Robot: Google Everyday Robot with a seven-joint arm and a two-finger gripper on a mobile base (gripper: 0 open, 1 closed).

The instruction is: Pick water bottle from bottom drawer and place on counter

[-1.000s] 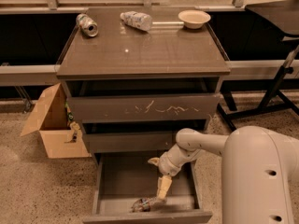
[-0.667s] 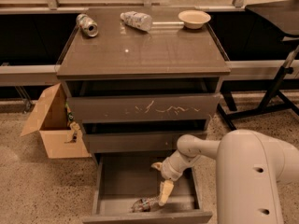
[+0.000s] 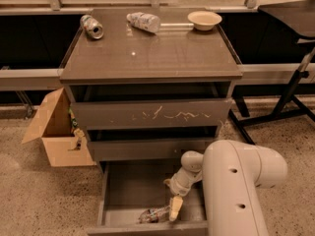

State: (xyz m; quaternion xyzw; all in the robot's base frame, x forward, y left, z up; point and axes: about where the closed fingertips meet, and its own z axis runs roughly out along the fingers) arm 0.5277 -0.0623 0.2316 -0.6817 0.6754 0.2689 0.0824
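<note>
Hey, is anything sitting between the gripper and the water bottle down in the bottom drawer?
Nothing visible. The gripper hangs inside the open bottom drawer, close beside the water bottle lying near its front wall.

The single camera looked steeply down over the robot's arm (image 3: pixel 238 181), facing the cabinet (image 3: pixel 147 114) at close range; the gripper (image 3: pixel 173 211) hung inside the bottom drawer (image 3: pixel 128 188), low in frame.

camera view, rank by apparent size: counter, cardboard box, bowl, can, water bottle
1. counter
2. cardboard box
3. bowl
4. can and water bottle look about alike; they sit at different distances from the camera, so unranked.
The gripper is down in the bottom drawer, just beside the water bottle.
</note>
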